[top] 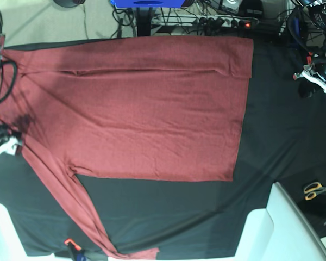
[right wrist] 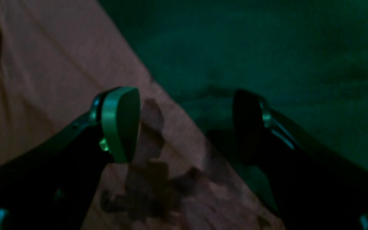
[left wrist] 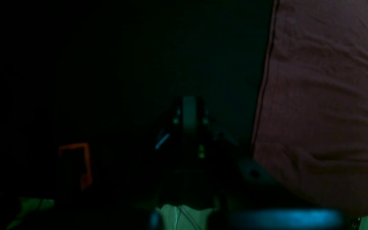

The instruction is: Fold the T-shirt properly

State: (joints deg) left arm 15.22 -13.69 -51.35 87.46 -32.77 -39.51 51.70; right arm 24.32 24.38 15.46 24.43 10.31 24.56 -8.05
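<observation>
The maroon T-shirt (top: pixel 152 119) lies spread flat on the black tablecloth (top: pixel 271 136), its hem toward the right. One long sleeve (top: pixel 81 212) trails toward the front edge. My right gripper (right wrist: pixel 184 127) is open and low over the shirt's edge. Its left finger (right wrist: pixel 120 124) is above the red fabric (right wrist: pixel 43 80) and the other finger is above the black cloth, with nothing gripped. The left wrist view is very dark. There my left gripper (left wrist: pixel 190 118) looks shut and empty over black cloth, with the shirt (left wrist: pixel 324 111) off to its right.
Yellow-handled scissors (top: pixel 317 190) lie at the right edge. White panels (top: pixel 261 234) stand at the front right and front left corners. A small orange and black tool (top: pixel 70 246) sits at the front edge. A power strip and cables (top: pixel 228 22) run behind the table.
</observation>
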